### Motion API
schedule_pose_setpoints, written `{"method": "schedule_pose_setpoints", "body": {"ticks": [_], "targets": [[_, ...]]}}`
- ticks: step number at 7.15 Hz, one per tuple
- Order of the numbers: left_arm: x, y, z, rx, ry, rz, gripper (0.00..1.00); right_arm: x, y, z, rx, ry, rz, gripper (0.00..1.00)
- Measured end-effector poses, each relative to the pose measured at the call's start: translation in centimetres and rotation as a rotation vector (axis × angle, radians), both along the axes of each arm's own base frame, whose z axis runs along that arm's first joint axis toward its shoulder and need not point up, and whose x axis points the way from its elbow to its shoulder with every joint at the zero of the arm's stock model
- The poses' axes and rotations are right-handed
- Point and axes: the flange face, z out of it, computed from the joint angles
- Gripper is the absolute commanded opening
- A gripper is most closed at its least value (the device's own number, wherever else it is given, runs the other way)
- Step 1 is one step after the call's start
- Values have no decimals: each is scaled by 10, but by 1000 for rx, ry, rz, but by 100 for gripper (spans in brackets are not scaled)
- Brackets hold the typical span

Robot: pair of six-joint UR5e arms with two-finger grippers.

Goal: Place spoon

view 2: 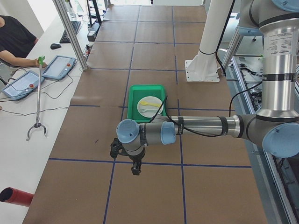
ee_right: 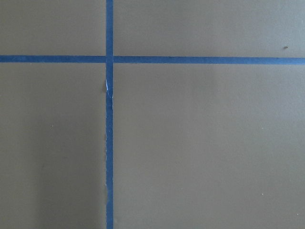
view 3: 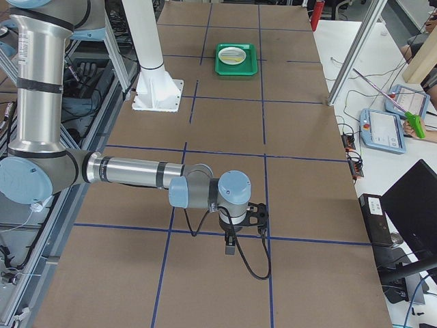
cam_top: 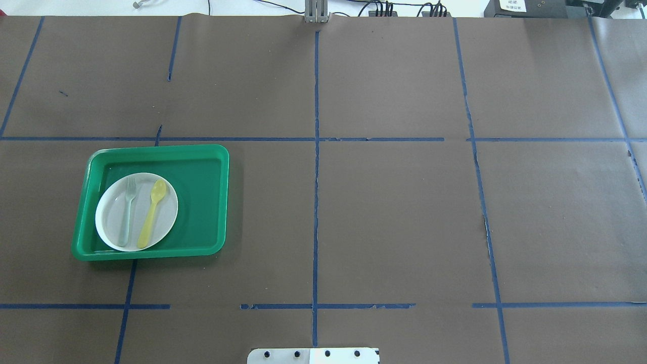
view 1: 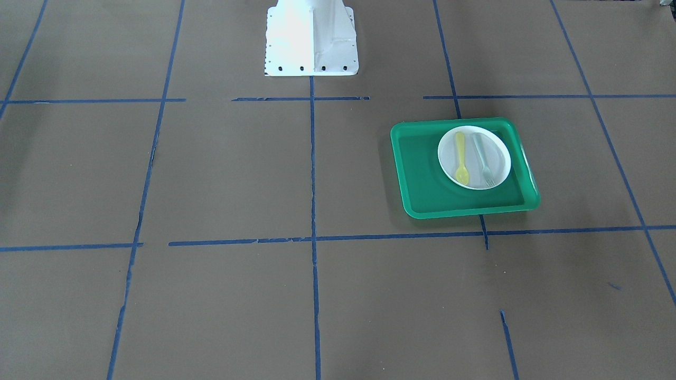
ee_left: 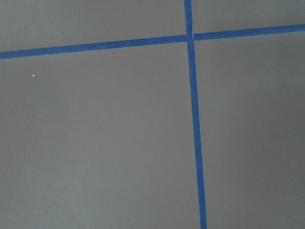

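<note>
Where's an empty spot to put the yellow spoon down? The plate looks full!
The white plate is crowded: spoon and fork lie side by side on it. Inside the green tray, bare floor borders the plate on the side toward the table's middle. Past the tray's rim, the brown paper between the blue tape lines is bare.

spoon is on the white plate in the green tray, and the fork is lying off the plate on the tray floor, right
Not quite. The fork is not on the tray floor: it lies on the white plate too, beside the spoon, as the overhead exterior view shows. The rest holds: the plate sits in the green tray.
</note>
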Motion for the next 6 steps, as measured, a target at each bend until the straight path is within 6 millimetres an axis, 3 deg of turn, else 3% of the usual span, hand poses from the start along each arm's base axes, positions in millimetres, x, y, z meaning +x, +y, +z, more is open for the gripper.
{"method": "schedule_pose_setpoints", "body": {"ticks": [3, 5, 6], "targets": [[-1, -10, -16, 30, -3, -5, 100, 0, 0, 0, 0, 0, 0, 100], [4, -25, -46, 79, -6, -10, 100, 0, 0, 0, 0, 0, 0, 100], [25, -31, -73, 95, -6, -13, 100, 0, 0, 0, 0, 0, 0, 100]]}}
